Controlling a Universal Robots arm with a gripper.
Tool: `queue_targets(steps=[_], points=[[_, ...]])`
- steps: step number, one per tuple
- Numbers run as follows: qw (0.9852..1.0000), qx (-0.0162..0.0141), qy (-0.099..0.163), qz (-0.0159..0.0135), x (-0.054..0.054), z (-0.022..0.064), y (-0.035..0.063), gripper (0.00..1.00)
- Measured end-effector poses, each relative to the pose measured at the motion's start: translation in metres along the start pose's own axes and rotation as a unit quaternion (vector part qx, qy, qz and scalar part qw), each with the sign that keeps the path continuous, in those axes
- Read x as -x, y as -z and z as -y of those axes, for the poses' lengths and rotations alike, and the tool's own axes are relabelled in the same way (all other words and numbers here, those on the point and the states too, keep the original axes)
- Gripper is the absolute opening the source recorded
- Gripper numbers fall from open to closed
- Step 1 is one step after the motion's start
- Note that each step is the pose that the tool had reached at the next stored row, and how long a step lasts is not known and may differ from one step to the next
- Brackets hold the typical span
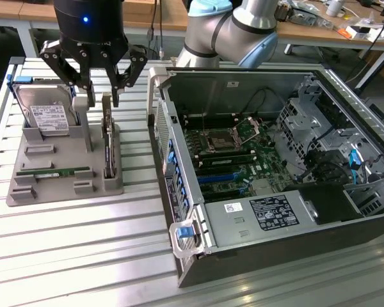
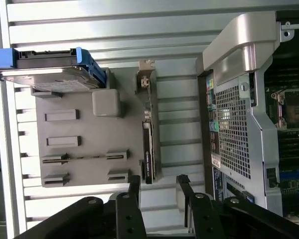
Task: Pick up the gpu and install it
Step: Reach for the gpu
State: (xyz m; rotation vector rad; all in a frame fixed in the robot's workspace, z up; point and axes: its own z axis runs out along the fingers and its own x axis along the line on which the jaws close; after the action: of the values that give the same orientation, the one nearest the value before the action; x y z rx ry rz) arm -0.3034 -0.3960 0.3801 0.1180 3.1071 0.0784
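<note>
Exterior view: your gripper (image 1: 103, 97) hangs with its jaws apart, gripping nothing. The gpu (image 1: 107, 146) stands on edge in the holder (image 1: 54, 158), just below the gap between them.

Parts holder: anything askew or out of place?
Nothing stands out. The gpu stands on edge in its slot of the gray holder, the hard drive leans in its cradle, and the RAM stick stands on edge in its slots. The open claw hangs over the gpu.
</note>
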Motion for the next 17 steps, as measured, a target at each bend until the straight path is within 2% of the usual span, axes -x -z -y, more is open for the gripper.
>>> queue_targets(steps=[1, 7, 11, 14, 16, 17], points=[[1.0000, 0.0004, 0.000, 0.0000, 0.000, 0.0003, -0.0042, 0.42], [1.0000, 0.0004, 0.000, 0.0000, -0.001, 0.0018, -0.0297, 0.42], [1.0000, 0.0004, 0.000, 0.0000, -0.002, -0.0126, -0.0476, 0.42], [1.0000, 0.0004, 0.000, 0.0000, -0.003, -0.0128, -0.0553, 0.42], [1.0000, 0.0003, 0.000, -0.0001, -0.003, -0.0122, -0.0662, 0.42], [1.0000, 0.0004, 0.000, 0.0000, -0.003, -0.0121, -0.0683, 0.42]])
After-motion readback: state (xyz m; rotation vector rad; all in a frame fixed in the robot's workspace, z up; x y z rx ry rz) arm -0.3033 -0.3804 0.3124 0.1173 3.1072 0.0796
